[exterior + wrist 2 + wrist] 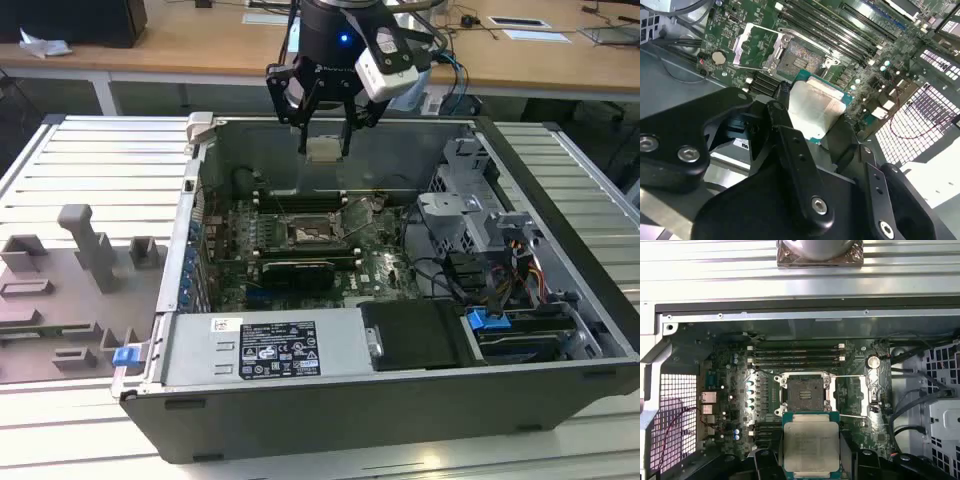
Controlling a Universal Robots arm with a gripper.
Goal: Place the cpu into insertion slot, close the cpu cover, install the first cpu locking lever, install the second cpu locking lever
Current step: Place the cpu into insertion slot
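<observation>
Black claw (324, 147), tight on the cpu (811, 449), vertical, high above the uncovered insertion slot (805, 394).

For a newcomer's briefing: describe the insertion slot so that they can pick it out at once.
Inside the open computer case lies a green motherboard. Near its middle, beside the long black memory slots, sits the insertion slot. It alone is a dark, empty square with a silvery rim.

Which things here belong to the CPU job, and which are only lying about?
Job: gripper, shut on the cpu; insertion slot, empty; cpu cover, swung open.
Lying about: grey fixture blocks; blue clip; graphics card; memory slots.
</observation>
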